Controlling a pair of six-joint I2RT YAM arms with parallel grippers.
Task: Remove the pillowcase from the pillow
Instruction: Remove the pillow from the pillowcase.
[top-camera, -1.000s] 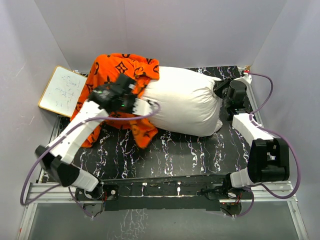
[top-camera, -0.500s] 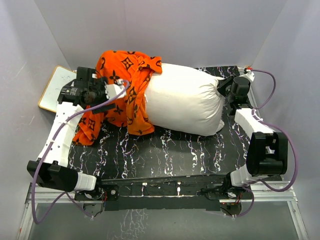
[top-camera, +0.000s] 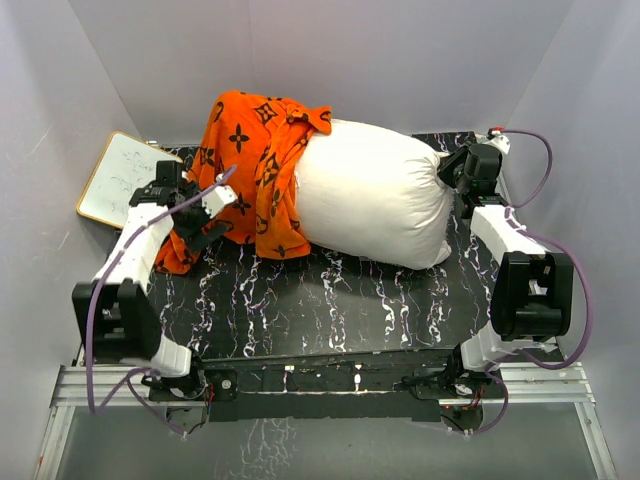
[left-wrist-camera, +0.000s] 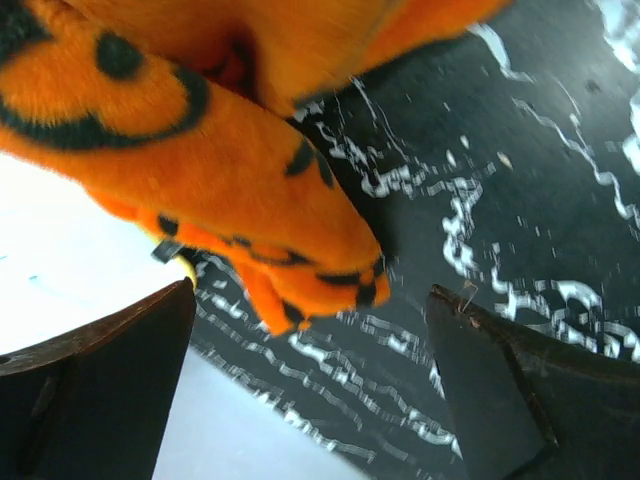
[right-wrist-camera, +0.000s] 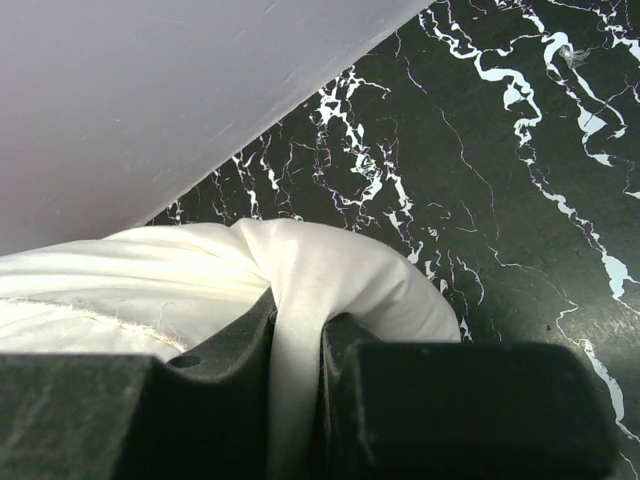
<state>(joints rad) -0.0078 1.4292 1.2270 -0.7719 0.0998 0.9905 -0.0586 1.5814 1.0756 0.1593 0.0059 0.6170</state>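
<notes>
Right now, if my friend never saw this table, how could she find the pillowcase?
Find the black marbled table, then the big white pillow across its far side. The pillowcase is the fluffy cover bunched over the pillow's left end. It alone is bright orange with black flower shapes; the pillow and the flat board beside it are white.

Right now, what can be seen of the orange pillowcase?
The pillowcase is bright orange plush with black flower and diamond motifs. It lies bunched over the left end of the white pillow, most of which is bare, and trails onto the marbled table. The open left gripper sits beside its lower edge, not gripping it.
</notes>
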